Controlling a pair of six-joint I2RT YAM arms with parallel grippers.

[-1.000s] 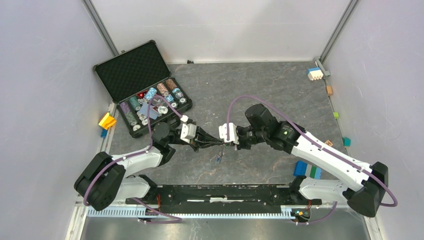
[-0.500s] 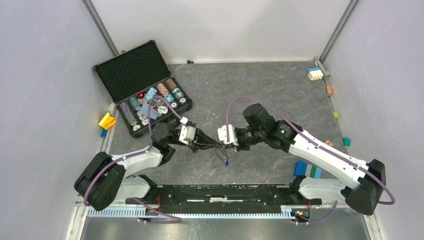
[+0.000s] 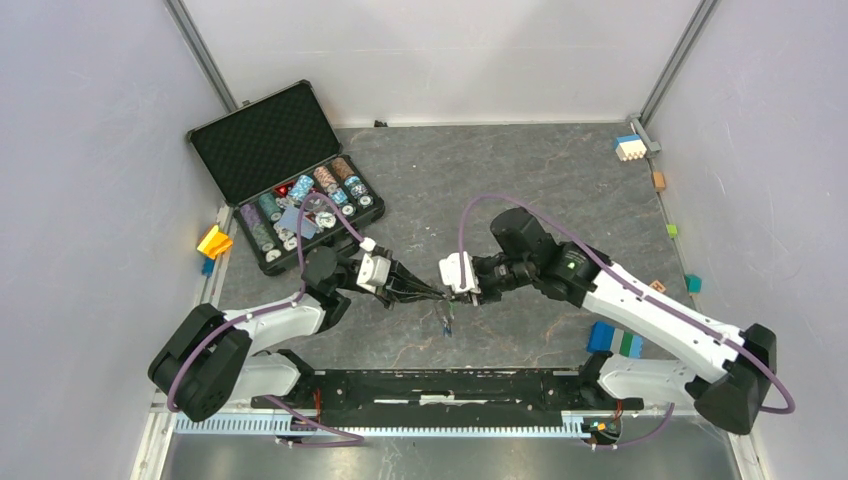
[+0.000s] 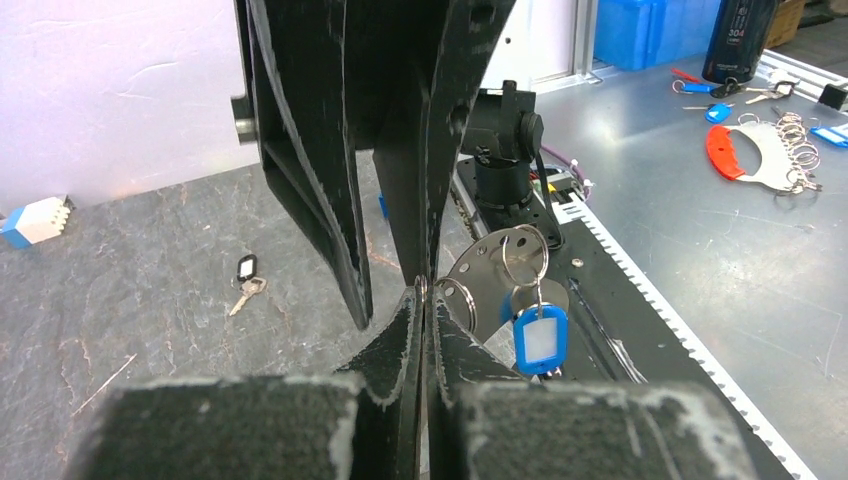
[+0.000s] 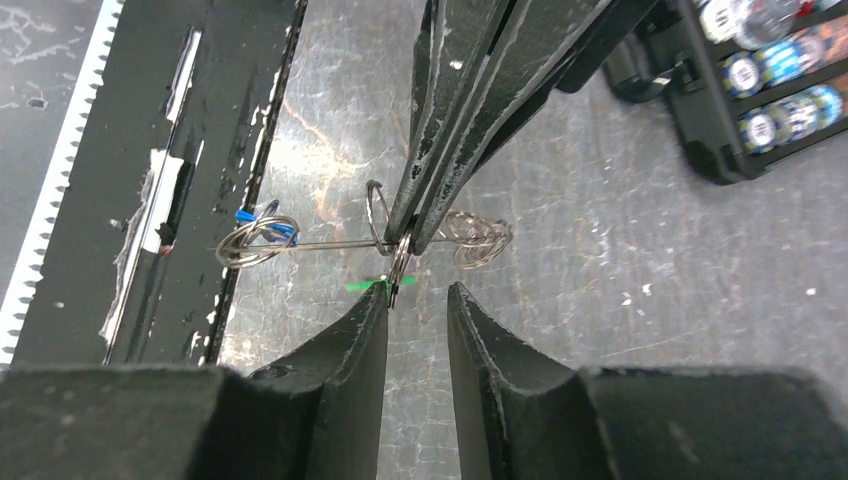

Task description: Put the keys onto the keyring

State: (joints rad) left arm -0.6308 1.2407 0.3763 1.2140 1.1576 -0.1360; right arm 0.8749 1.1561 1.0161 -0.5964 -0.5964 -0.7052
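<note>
My left gripper is shut on the keyring, a flat metal plate with holes that it holds above the table. A key with a blue tag hangs from the keyring by a small split ring. A key with a green tag hangs just below the left gripper's tips. My right gripper faces the left one, open, and its left fingertip sits right beside the green key's ring. A third key with a black tag lies loose on the table.
An open black case of poker chips stands at the back left. Coloured toy blocks lie along the right edge and at the far right corner, and a yellow one lies at the left. The black base rail runs along the near edge.
My right gripper has opened and drawn back slightly from the left one. The hanging keys have swung a little to the right. The left gripper stays shut on the keyring.
</note>
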